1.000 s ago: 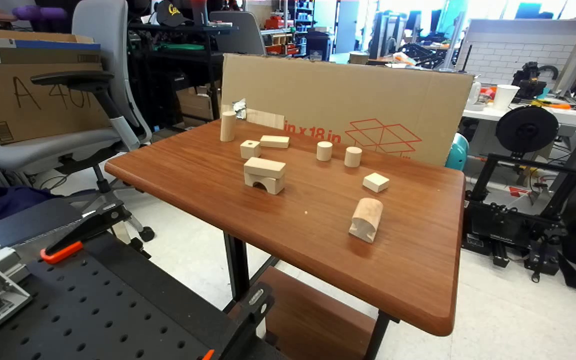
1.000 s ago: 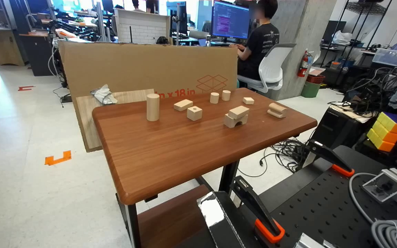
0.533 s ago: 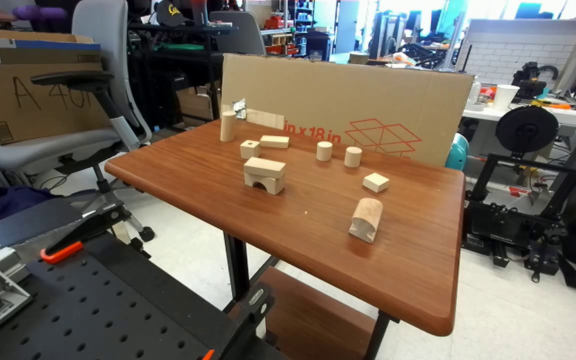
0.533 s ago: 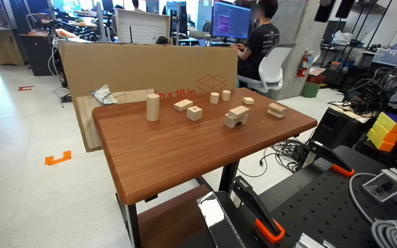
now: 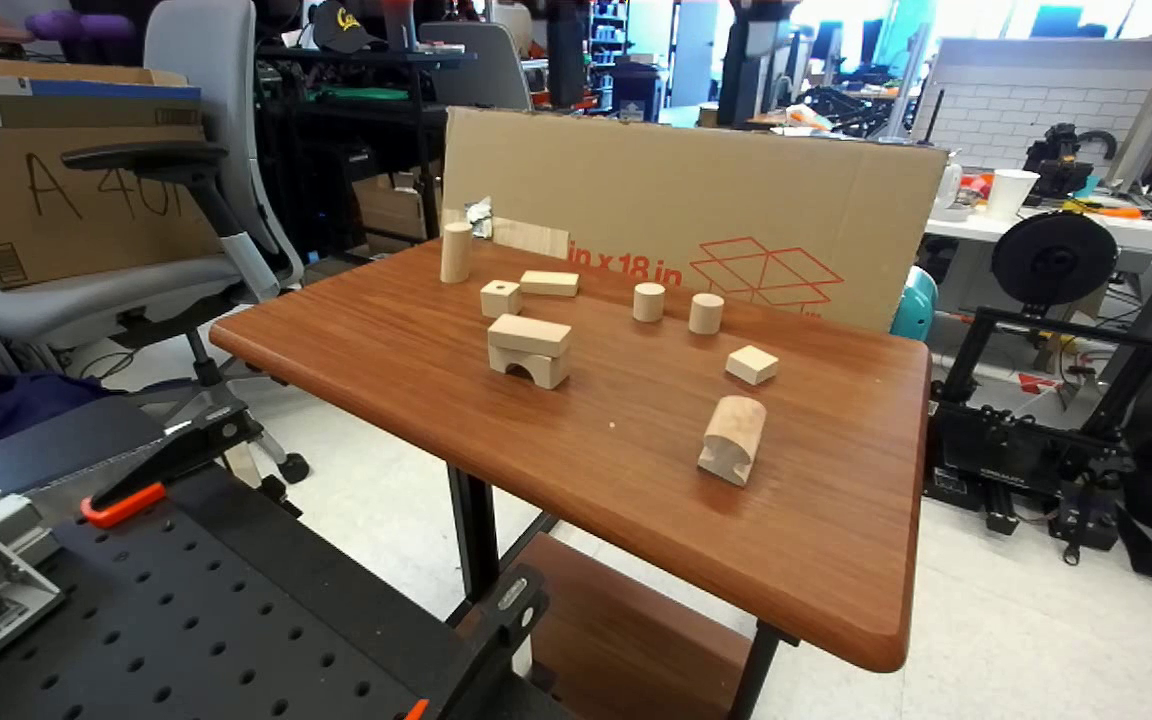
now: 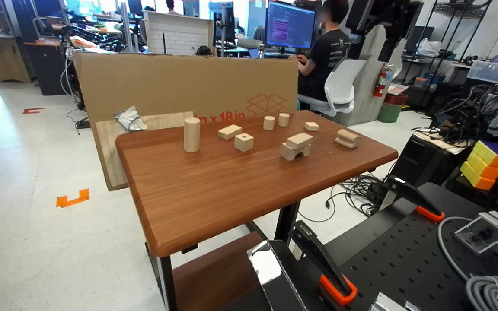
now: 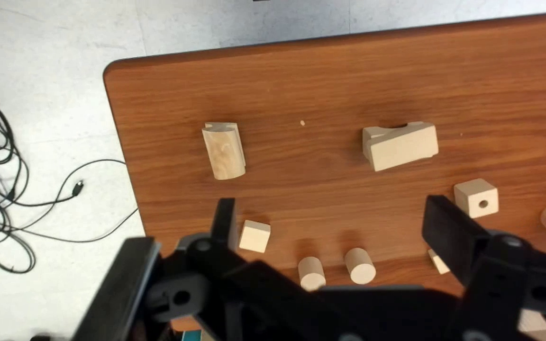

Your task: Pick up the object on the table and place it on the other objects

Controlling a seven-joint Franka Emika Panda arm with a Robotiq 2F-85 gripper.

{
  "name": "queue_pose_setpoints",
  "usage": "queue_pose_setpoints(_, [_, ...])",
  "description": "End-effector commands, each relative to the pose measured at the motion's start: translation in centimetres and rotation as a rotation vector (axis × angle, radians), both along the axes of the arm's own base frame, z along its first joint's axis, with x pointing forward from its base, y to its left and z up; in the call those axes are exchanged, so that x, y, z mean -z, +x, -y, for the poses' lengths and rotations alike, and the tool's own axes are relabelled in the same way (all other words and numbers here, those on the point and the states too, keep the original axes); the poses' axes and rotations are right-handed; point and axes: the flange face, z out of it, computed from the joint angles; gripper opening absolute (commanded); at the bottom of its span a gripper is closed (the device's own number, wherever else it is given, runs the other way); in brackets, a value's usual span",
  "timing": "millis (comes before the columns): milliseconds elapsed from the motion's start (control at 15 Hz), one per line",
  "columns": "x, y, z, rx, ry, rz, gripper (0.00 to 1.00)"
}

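Note:
The small plain pale block (image 5: pixel 752 365) lies flat on the table; it also shows in an exterior view (image 6: pixel 311 126) and in the wrist view (image 7: pixel 255 236), beside the left finger. The arch-shaped block (image 5: pixel 528 366) stands with an oblong block (image 5: pixel 530 335) on top of it. This pile also shows in an exterior view (image 6: pixel 295 151) and in the wrist view (image 7: pixel 403 146), where the oblong block covers most of the arch. My gripper (image 7: pixel 331 208) is open and empty, high above the table. Its fingers hang at the top of both exterior views (image 5: pixel 652 100) (image 6: pixel 371 52).
A cube with a hole (image 5: pixel 501 299), a flat oblong block (image 5: pixel 549 284), a tall cylinder (image 5: pixel 456 253), two short cylinders (image 5: pixel 649 302) (image 5: pixel 705 313) and a rounded block (image 5: pixel 733 440) stand on the table (image 5: pixel 626 500). A cardboard sheet (image 5: pixel 686 190) stands behind it.
The gripper has come down into view from above in both exterior views, its fingers spread. The blocks on the table have not moved.

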Motion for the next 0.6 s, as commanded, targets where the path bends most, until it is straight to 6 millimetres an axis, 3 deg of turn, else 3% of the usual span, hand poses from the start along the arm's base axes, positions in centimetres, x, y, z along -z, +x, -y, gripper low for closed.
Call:
queue_pose_setpoints(0, [2.4, 4.6, 2.4, 0.051, 0.054, -0.013, 1.00])
queue_pose_setpoints(533, [7.7, 10.5, 4.5, 0.110, 0.057, -0.034, 1.00])
